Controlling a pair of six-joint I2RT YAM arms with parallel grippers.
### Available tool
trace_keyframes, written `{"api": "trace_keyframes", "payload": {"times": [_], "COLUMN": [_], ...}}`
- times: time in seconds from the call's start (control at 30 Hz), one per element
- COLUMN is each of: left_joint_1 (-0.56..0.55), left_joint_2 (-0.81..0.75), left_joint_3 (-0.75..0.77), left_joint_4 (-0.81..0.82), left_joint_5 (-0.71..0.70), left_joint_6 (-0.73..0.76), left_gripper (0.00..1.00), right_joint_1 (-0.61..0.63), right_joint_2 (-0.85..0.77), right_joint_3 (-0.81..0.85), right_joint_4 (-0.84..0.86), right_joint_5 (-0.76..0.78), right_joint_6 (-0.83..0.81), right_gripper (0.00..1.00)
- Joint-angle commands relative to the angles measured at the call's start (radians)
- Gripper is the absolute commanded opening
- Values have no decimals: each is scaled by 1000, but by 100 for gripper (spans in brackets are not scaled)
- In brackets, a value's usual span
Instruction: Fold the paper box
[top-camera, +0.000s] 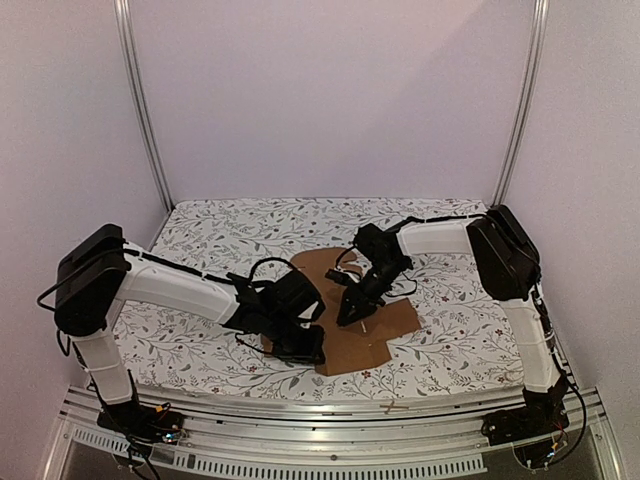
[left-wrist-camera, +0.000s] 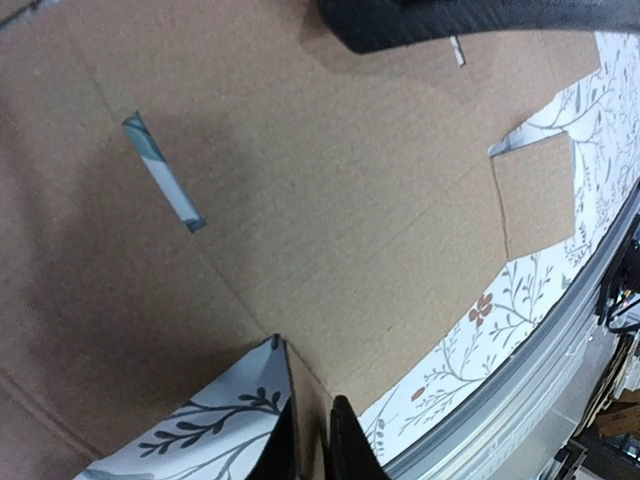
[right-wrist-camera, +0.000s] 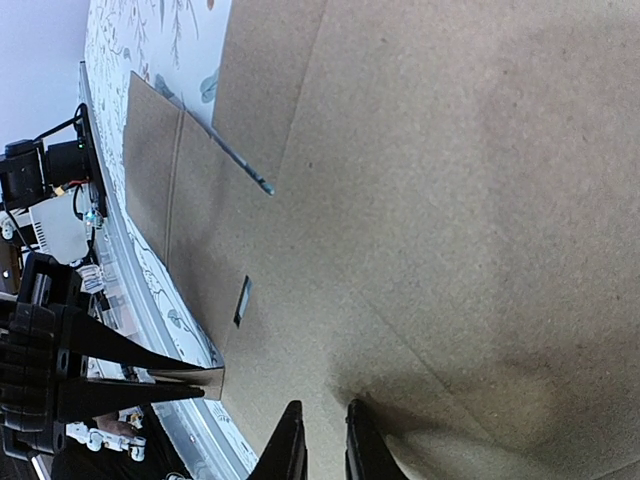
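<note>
The paper box (top-camera: 385, 335) is a brown cardboard sheet lying mostly flat on the table's middle. It fills the left wrist view (left-wrist-camera: 330, 200) and the right wrist view (right-wrist-camera: 450, 200). My left gripper (top-camera: 305, 345) is at its near left corner, shut on a raised flap that stands between the fingers (left-wrist-camera: 312, 445). The right wrist view shows it pinching that corner (right-wrist-camera: 195, 383). My right gripper (top-camera: 350, 318) points down onto the middle of the sheet. Its jaws (right-wrist-camera: 325, 440) are nearly together with nothing between them. Its black body crosses the top of the left wrist view (left-wrist-camera: 480, 20).
A floral cloth (top-camera: 200, 230) covers the table. An aluminium rail (top-camera: 330, 410) runs along the near edge, close to the sheet's front. Metal posts (top-camera: 145, 110) stand at the back corners. The sheet has a narrow cut slot (left-wrist-camera: 165, 170) and a small side tab (left-wrist-camera: 535, 195).
</note>
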Motion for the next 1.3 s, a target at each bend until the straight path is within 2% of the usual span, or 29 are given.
{"api": "trace_keyframes", "payload": {"times": [0.0, 0.07, 0.27, 0.5, 0.73, 0.97, 1.27], "left_joint_1": [-12, -9, 41, 152, 162, 163, 163], "left_joint_2": [-8, 7, 32, 62, 217, 264, 255], "left_joint_3": [0, 11, 83, 249, 470, 498, 522], "left_joint_4": [-26, -37, -158, -467, -784, -802, -746], "left_joint_5": [7, 16, 43, 37, -27, -78, -129], "left_joint_6": [1, 6, 123, 384, 639, 705, 692], "left_gripper": [5, 0, 0, 0, 0, 3, 8], "right_joint_1": [-7, -19, -35, -59, -64, -63, -43], "right_joint_2": [22, -8, -118, -210, -183, -167, -37], "right_joint_3": [-61, -71, -84, -86, -70, -63, -32], "right_joint_4": [-6, -7, -46, -62, -64, -54, -36], "right_joint_5": [173, 176, 152, 114, 60, 39, 9], "right_joint_6": [-16, -20, -101, -170, -178, -162, -120], "right_gripper": [14, 15, 24, 33, 33, 26, 19]}}
